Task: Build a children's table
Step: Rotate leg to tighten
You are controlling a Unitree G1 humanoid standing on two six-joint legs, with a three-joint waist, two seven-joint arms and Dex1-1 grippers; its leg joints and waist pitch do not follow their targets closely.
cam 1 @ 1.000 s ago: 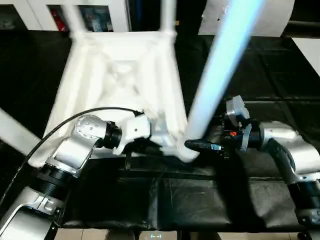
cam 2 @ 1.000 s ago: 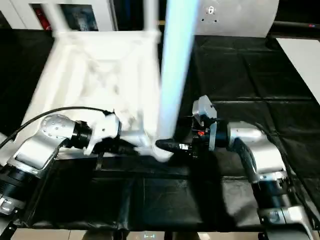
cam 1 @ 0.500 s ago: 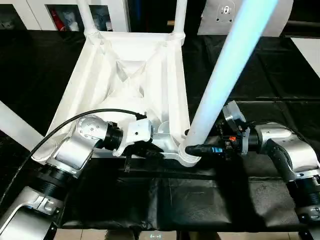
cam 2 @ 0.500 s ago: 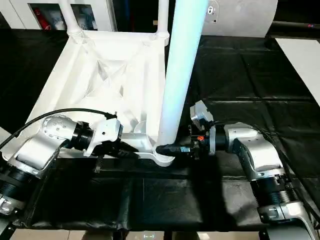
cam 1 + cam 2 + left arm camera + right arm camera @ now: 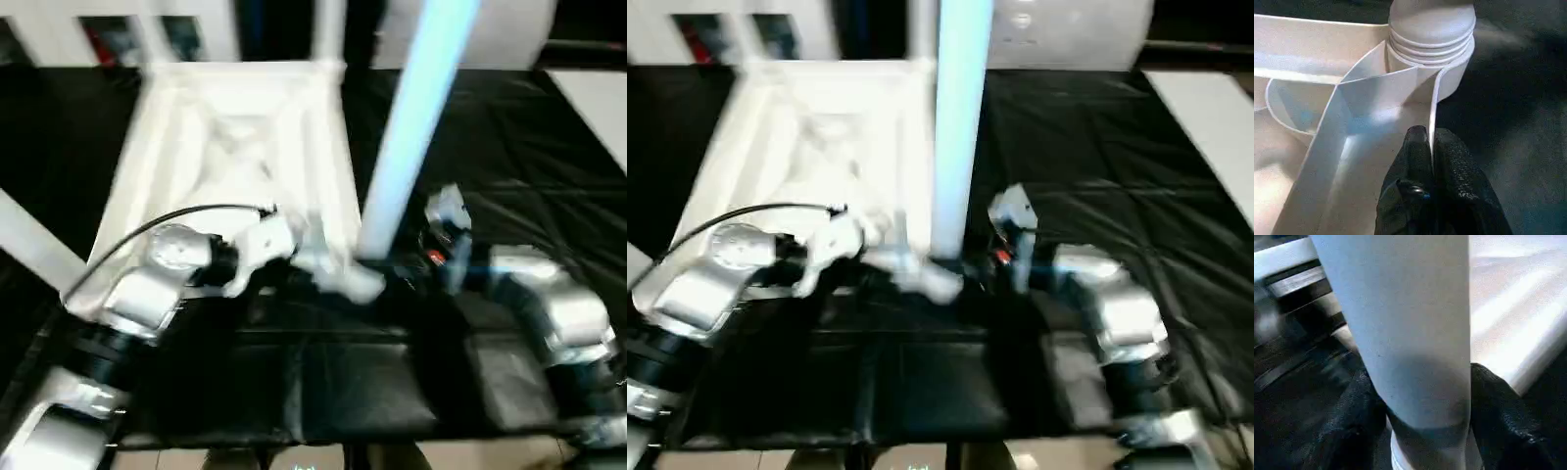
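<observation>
The children's table [image 5: 245,147] lies upside down on the black worktable, ribbed underside up. A long white leg [image 5: 411,127] rises from its near right corner socket [image 5: 1449,83]. My left gripper [image 5: 1431,134] is shut on the thin rim wall of the table beside that socket, and it reaches the near edge [image 5: 304,257] from the left. My right gripper [image 5: 1420,382] comes in from the right at the leg's base [image 5: 392,266], with a black finger [image 5: 1498,416] pressed on each side of the leg. Two more legs [image 5: 328,29] stand at the far corners.
Another white leg [image 5: 29,245] slants across the left edge. A black cable [image 5: 196,211] arcs over my left forearm. White cabinets [image 5: 59,24] stand behind the black-covered worktable [image 5: 323,382], and a white surface [image 5: 588,98] sits at the back right.
My right gripper's fingers have closed in around the base of the leg. My left gripper keeps its hold on the rim. The whole picture has shifted, so the camera has moved.
</observation>
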